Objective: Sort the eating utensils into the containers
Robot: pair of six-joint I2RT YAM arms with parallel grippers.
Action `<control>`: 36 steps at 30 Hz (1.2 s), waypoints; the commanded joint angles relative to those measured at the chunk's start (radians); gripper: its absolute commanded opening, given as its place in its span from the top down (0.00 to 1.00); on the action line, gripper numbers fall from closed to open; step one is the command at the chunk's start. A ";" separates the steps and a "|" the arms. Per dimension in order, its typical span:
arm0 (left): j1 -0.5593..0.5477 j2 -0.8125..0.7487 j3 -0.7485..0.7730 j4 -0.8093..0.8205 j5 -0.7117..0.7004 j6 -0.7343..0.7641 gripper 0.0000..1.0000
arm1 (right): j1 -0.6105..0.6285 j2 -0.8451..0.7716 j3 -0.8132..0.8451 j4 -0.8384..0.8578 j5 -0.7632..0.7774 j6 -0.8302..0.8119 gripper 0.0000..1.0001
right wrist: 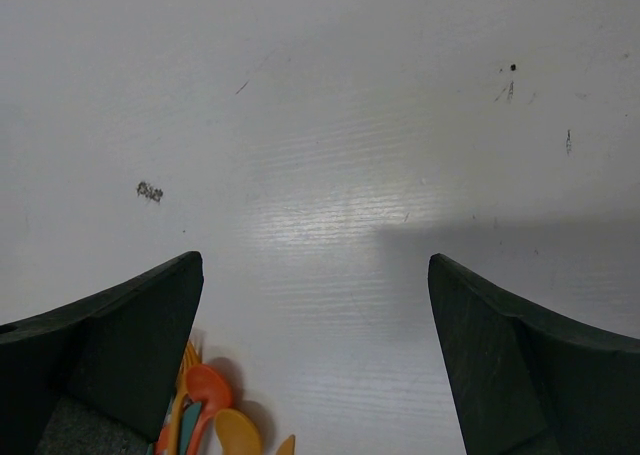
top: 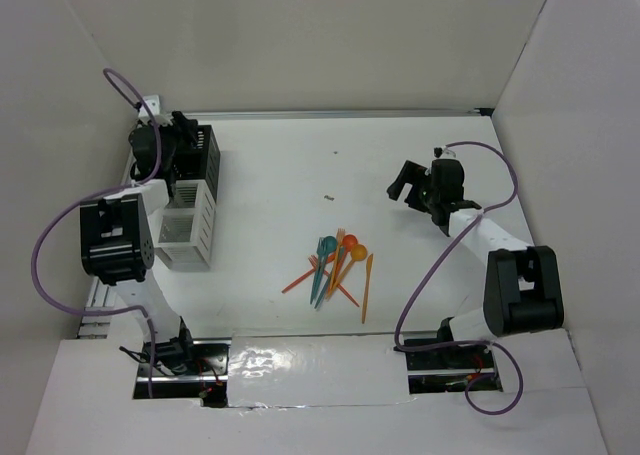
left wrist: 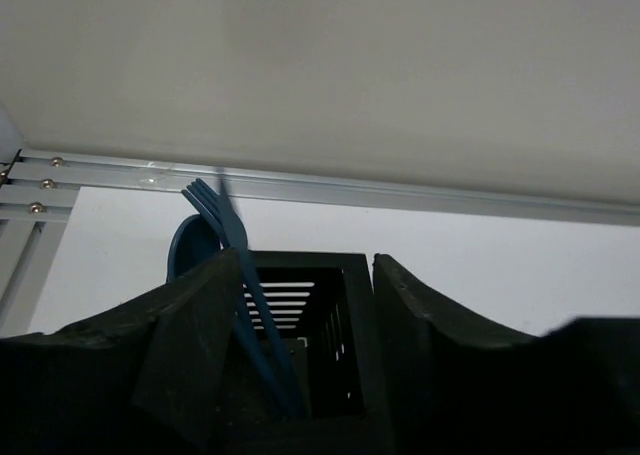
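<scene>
Utensils (top: 335,270) lie heaped on the table (top: 280,175) — orange, red and teal. Right gripper (right wrist: 315,265) hovers just beyond them, jaws wide, empty. Left gripper (left wrist: 305,265) hangs over the black bin (left wrist: 335,315), jaws apart, gripping nothing — a blue fork (left wrist: 225,220) and blue spoon (left wrist: 190,245) stand inside, white bin (top: 190,230) just beside

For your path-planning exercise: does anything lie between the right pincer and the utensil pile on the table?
Nothing visible does. Only bare table separates the open right pincer from the pile of utensils.
</scene>
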 commanded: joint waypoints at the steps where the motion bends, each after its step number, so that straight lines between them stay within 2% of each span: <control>1: 0.004 -0.100 -0.021 0.077 0.020 0.026 0.30 | -0.007 -0.037 0.017 0.058 -0.003 0.001 0.00; 2: 0.001 -0.120 -0.029 0.069 0.011 0.025 0.28 | -0.007 -0.054 0.017 0.058 -0.003 -0.003 0.00; 3: 0.004 -0.182 -0.040 0.055 0.006 0.026 0.20 | -0.007 -0.065 0.008 0.058 -0.003 -0.006 0.00; 7: 0.001 -0.288 -0.022 -0.087 -0.009 0.019 0.18 | -0.010 -0.114 -0.003 0.058 -0.013 -0.014 0.00; 10: -0.022 -0.405 0.032 -0.262 0.062 0.077 0.17 | -0.010 -0.135 -0.003 0.037 -0.023 -0.028 0.00; 12: -0.087 -0.450 0.113 -0.467 0.118 0.170 0.17 | -0.010 -0.148 -0.003 0.024 -0.033 -0.029 0.00; 15: -0.189 -0.503 0.195 -0.696 0.312 0.314 0.19 | -0.012 -0.173 -0.027 0.024 -0.033 -0.017 0.00; 18: -0.343 -0.511 0.204 -0.834 0.344 0.342 0.21 | -0.010 -0.190 -0.041 0.033 -0.060 -0.014 0.01; 19: -0.453 -0.499 0.184 -0.929 0.318 0.345 0.21 | -0.010 -0.189 -0.041 0.008 -0.060 -0.014 0.01; 20: -0.504 -0.478 0.186 -0.958 0.292 0.345 0.23 | -0.010 -0.190 -0.041 -0.008 -0.060 -0.017 0.01; 21: -0.494 -0.477 0.173 -0.983 0.243 0.341 0.23 | -0.012 -0.192 -0.032 -0.025 -0.060 -0.023 0.01; 23: -0.633 -0.441 0.131 -1.066 0.181 0.297 0.26 | -0.012 -0.195 -0.032 -0.065 -0.060 -0.029 0.01; 26: -0.738 -0.421 0.074 -1.173 0.106 0.145 0.29 | -0.012 -0.236 -0.044 -0.085 -0.031 -0.031 0.02; 27: -0.797 -0.418 0.049 -1.210 0.063 0.047 0.29 | -0.012 -0.250 -0.064 -0.085 -0.031 -0.026 0.02; 28: -0.792 -0.413 0.022 -1.225 0.042 0.005 0.29 | -0.012 -0.262 -0.076 -0.085 -0.031 -0.020 0.02; 29: -0.834 -0.401 0.021 -1.239 -0.009 -0.035 0.34 | -0.012 -0.287 -0.086 -0.076 -0.022 -0.017 0.02; 31: -0.932 -0.373 0.011 -1.276 -0.049 -0.134 0.37 | -0.013 -0.301 -0.112 -0.076 -0.022 -0.006 0.02; 32: -0.928 -0.343 0.011 -1.285 -0.084 -0.158 0.40 | -0.013 -0.310 -0.112 -0.076 -0.022 -0.005 0.02; 33: -0.992 -0.323 0.011 -1.298 -0.104 -0.208 0.41 | -0.013 -0.310 -0.112 -0.076 -0.022 -0.006 0.02; 36: -1.042 -0.228 0.038 -1.342 -0.169 -0.286 0.48 | -0.015 -0.307 -0.112 -0.094 -0.022 -0.008 0.02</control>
